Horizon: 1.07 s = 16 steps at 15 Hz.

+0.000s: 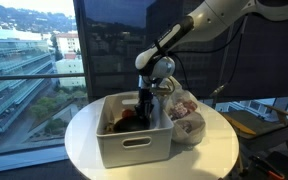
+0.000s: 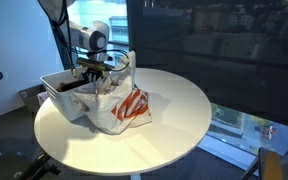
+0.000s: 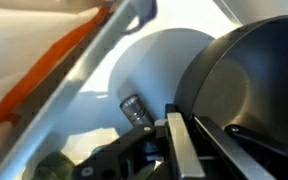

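Observation:
My gripper (image 1: 144,104) reaches down into a white plastic bin (image 1: 134,148) on a round white table (image 1: 216,150); both exterior views show it (image 2: 89,74). In the wrist view the two fingers (image 3: 189,150) stand close together, with the rim of a dark round bowl (image 3: 249,70) between them. A small metal cylinder (image 3: 136,110) lies on the bin's white floor just beside the fingers. Dark items (image 1: 127,121) sit in the bin under the gripper.
A crumpled white plastic bag with red print (image 1: 187,120) leans against the bin's side (image 2: 132,105). The bin's wall (image 2: 69,105) is near the table's edge (image 2: 184,110). Large windows stand behind the table. An orange strip (image 3: 54,60) shows beyond the bin wall.

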Available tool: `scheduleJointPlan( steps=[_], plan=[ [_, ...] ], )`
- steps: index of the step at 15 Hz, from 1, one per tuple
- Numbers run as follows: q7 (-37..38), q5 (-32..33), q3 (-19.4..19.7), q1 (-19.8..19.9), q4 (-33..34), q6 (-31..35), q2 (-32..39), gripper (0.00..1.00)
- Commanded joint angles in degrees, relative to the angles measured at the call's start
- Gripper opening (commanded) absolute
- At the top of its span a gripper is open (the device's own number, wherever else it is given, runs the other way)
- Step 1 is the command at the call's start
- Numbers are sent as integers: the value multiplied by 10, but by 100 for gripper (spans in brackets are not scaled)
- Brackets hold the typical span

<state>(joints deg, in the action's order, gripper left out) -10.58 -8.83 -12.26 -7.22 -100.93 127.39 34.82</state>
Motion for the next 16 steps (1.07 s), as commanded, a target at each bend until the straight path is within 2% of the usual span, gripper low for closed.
scheduleJointPlan(
  steps=[1,9,16],
  plan=[
    [-2,-24,-10,7,4,-17,-24,10],
    [5,-25,-10,0,-18,-16,-80,10],
    [1,-68,-21,4,-36,-81,-149,11]
  ],
)
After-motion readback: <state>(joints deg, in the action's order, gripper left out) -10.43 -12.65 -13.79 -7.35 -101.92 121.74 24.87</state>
